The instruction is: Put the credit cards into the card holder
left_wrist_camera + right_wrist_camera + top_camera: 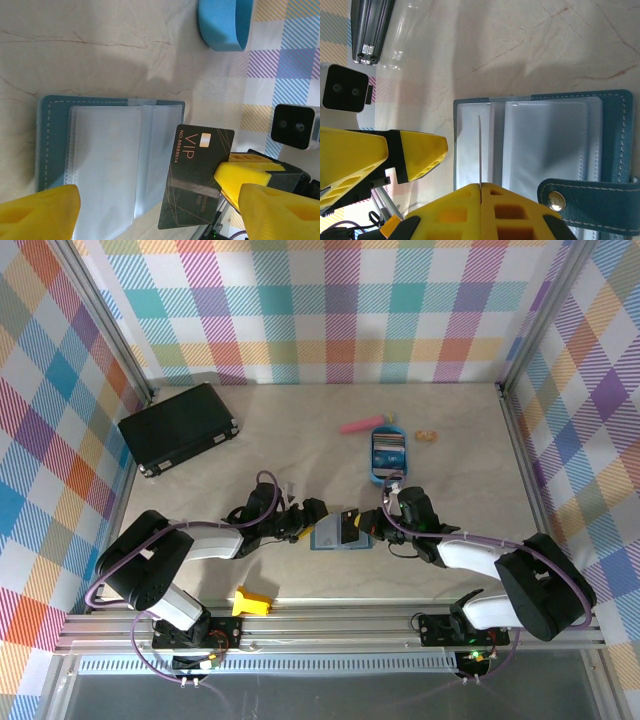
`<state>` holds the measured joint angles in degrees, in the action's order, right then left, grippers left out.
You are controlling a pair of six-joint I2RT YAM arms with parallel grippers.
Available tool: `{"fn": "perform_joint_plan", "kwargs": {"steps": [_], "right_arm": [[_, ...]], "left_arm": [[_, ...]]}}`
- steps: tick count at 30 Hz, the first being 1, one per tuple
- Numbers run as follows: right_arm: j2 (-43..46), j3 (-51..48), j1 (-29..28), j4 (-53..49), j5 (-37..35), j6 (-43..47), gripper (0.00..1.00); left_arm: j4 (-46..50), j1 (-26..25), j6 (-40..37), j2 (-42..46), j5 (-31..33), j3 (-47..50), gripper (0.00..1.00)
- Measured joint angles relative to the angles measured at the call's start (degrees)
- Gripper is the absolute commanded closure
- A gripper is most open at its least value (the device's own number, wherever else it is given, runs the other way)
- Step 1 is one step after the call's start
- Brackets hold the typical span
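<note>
The card holder [327,535] lies open on the table between my two grippers, its clear sleeves [100,160] facing up and its snap tab [590,200] folded across one corner. My right gripper [481,186] is shut on a black VIP credit card [197,175], which is tilted face up over the holder's end pocket. My left gripper [160,205] is open, its yellow fingers [40,212] spread wide on either side of the holder and card, touching neither. More credit cards sit in a blue tray [372,462] behind.
A large black case [180,427] lies at the back left. A pink object [360,425] and a small tan piece [428,436] lie near the tray. A yellow block [252,602] rests at the table's near edge. Metal frame posts line both sides.
</note>
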<state>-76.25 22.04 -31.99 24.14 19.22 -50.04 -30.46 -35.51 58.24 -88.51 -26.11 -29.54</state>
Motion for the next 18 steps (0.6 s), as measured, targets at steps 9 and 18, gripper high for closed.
{"fn": "perform_joint_plan", "kwargs": {"steps": [9,18], "right_arm": [[0.00,0.28,0.00,-0.07,-0.17,0.02,1.00],[-0.02,0.50,-0.20,-0.26,-0.17,0.90,1.00]], "left_arm": [[0.04,-0.04,-0.02,0.00,0.15,-0.11,0.18],[2.60,-0.79,-1.64,-1.03,1.18,-1.14,0.19]]}}
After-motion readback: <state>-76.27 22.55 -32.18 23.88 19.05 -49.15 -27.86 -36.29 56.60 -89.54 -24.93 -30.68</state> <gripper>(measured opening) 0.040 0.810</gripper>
